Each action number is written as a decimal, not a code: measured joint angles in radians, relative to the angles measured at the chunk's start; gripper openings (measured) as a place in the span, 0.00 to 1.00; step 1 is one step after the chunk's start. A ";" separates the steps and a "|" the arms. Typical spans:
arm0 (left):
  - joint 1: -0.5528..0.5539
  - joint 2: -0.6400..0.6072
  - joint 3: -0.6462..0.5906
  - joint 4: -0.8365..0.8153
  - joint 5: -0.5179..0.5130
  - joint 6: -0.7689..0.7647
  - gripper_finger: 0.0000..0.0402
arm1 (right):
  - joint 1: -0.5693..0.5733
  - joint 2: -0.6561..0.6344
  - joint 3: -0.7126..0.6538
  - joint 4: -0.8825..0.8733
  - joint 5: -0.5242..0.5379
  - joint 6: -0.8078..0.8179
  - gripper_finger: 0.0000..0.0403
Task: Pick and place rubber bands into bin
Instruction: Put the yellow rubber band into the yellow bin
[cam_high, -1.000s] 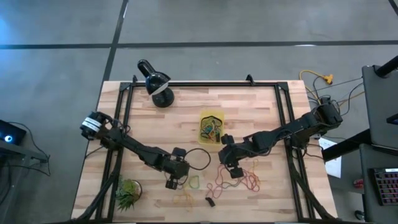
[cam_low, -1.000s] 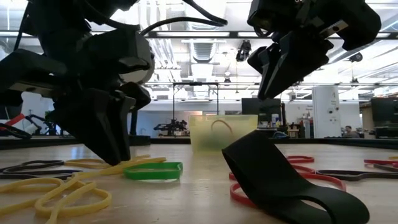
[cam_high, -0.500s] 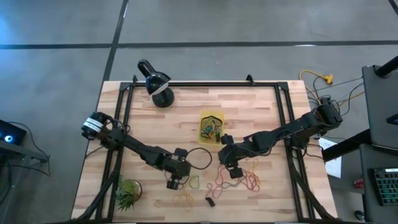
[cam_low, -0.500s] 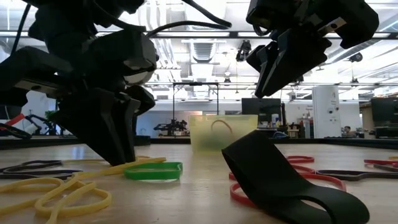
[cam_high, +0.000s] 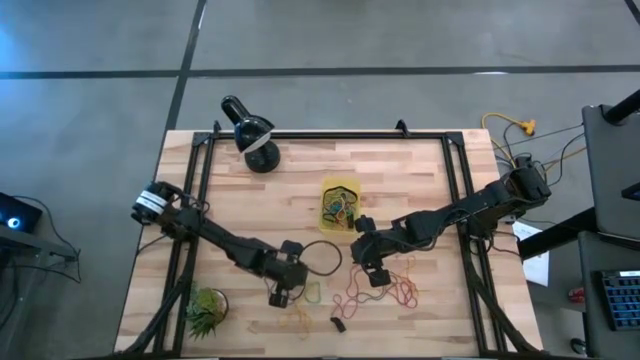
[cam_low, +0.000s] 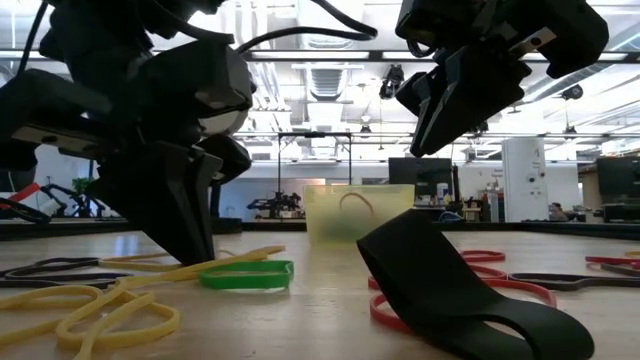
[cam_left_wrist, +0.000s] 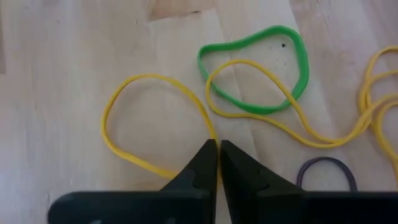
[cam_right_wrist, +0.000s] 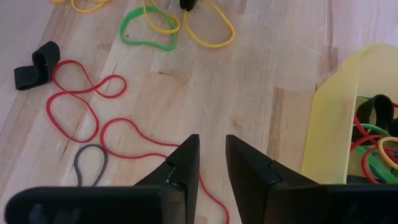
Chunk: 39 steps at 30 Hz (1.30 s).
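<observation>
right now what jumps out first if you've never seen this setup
The left gripper is pinched shut on a yellow rubber band at the table's front, a green band lying just beyond. Behind it at mid-table, the yellow bin already holds a tangle of bands. The right gripper hangs open beside the bin, above loose red bands.

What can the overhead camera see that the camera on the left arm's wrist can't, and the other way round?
Only the high view shows the black lamp, the spiky plant, the yellow bin with bands in it, and the right gripper over the red bands. Only the left wrist view shows the left gripper shut on a yellow band. Both show the green band beside it.
</observation>
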<state>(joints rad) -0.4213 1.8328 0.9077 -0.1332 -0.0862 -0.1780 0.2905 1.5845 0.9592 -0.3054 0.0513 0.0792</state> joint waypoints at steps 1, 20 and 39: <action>-0.001 -0.008 0.000 -0.004 -0.013 0.000 0.00 | 0.000 0.000 0.000 0.000 0.000 0.000 0.18; -0.021 -0.258 -0.006 -0.097 -0.292 0.080 0.00 | 0.000 0.000 0.000 -0.013 -0.001 0.000 0.17; -0.002 -0.276 0.142 -0.085 -0.698 0.359 0.00 | 0.000 0.000 0.000 -0.013 -0.002 0.008 0.17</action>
<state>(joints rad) -0.4229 1.5566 1.0495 -0.2180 -0.7840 0.1815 0.2905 1.5845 0.9588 -0.3187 0.0494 0.0875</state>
